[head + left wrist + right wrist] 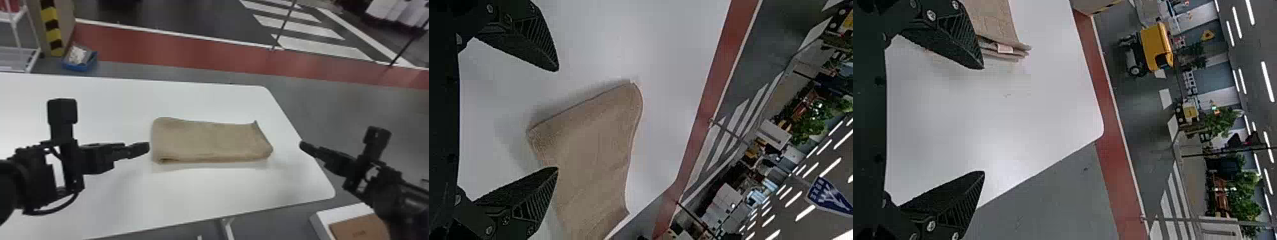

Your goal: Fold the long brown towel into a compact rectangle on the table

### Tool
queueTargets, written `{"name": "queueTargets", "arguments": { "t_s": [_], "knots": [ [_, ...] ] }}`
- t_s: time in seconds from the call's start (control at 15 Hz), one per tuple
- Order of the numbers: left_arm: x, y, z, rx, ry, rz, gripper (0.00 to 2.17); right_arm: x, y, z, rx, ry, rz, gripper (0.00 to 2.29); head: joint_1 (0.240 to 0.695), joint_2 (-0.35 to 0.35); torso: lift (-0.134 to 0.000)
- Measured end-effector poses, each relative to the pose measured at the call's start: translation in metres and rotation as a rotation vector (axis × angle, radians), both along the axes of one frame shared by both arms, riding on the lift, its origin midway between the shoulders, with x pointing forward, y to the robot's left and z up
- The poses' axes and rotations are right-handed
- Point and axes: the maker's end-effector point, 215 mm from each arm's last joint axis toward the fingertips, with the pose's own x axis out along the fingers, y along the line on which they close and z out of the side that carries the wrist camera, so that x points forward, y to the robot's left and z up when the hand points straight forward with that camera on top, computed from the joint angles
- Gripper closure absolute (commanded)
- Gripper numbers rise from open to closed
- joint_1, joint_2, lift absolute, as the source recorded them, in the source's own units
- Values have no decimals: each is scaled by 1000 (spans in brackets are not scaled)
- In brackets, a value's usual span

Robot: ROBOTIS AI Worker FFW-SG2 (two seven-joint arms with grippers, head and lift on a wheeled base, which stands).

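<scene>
The brown towel [210, 140] lies folded in layers as a flat, wide rectangle on the white table [204, 194]. My left gripper [147, 147] is just off its left end, and my right gripper [301, 145] is a short way beyond its right end, near the table's right edge. In the left wrist view my left gripper [557, 119] stands open, with the towel [594, 145] past its fingertips. My right gripper [984, 120] is also open in the right wrist view; the towel's layered end [1003, 47], with a small pale tag, shows beside one finger.
A white box [322, 220] holding a brown item stands below the table's near right corner. On the floor behind the table are a blue bin [79, 63] and a white rack [19, 48]. The table's right edge slants close by my right gripper.
</scene>
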Motion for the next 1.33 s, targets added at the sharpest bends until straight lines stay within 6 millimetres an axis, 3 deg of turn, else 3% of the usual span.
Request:
{"name": "queueTargets", "arguments": {
  "t_s": [0.13,0.4,0.73,0.93,1.33],
  "knots": [
    [-6,-15,-1,-1,-5,-21,390,-8,-5,-2,2,-1,-8,174,695,-350,-120],
    [-16,-41,-6,21,-28,-33,421,-9,3,0,15,-19,10,174,695,-350,-120],
    [-16,-75,3,76,-162,-14,421,-10,12,2,48,-35,31,174,695,-350,-120],
    [-21,-90,-7,151,-196,-25,424,-15,8,5,56,-42,27,174,695,-350,-120],
    [-10,-85,-16,279,-288,40,424,-17,6,12,73,-61,35,174,695,-350,-120]
  ]
}}
